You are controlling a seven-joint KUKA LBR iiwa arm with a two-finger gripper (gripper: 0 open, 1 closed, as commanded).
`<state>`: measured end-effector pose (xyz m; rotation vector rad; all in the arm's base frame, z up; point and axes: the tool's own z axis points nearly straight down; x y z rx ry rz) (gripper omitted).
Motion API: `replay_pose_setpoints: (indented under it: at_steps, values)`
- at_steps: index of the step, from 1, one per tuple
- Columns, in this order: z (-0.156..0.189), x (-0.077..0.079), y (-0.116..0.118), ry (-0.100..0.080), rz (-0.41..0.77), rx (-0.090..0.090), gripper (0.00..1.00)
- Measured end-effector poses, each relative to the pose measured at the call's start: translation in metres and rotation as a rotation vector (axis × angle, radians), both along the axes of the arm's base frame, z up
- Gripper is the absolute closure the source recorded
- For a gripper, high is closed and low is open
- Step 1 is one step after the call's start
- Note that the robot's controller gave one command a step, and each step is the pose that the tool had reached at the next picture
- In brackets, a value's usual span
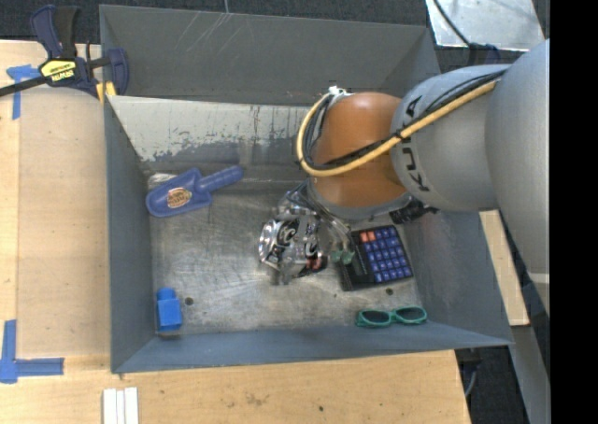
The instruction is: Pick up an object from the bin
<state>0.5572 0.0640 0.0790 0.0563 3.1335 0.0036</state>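
My gripper [291, 243] hangs low over the middle of the bin floor, its metal body and wiring showing below the orange cover. Just to its right lies a black calculator [377, 258] with blue and red keys, partly under the arm. A pair of green sunglasses [391, 318] rests near the front right wall. From this angle the fingertips blend into the gripper body, and nothing shows between them.
A blue brush with an orange label [190, 191] lies at the back left of the floor. A small blue block [168, 310] sits in the front left corner. The arm and its orange cover hide the back right of the bin.
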Motion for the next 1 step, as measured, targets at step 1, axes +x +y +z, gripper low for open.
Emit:
replay_pose_setpoints:
  at_steps: [1]
  values:
    - [0.1371,0.0322,-0.0190,0.005,0.017,-0.002,1.00]
